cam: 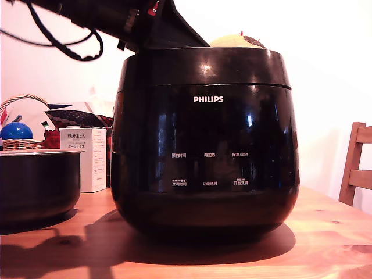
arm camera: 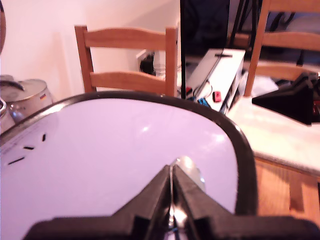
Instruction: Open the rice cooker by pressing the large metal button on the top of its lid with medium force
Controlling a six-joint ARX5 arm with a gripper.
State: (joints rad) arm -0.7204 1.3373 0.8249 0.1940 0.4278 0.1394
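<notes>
On the exterior view's left, a matte black pot sits on the wooden counter, with a white box behind it. The rice cooker stands mid-counter, lid down. The arm reaches over the lid from the upper left. In the wrist view, the tool, fingers pressed together, touches the metal button. A wooden chair stands at right.

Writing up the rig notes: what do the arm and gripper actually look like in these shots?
The arm is black and angular, with loose black cables looping beneath it and a small red detail near its top edge, as the exterior view shows. The gripper has two matte black wedge-shaped fingers tapering to a point, on a broad black base. No markings are readable.
</notes>
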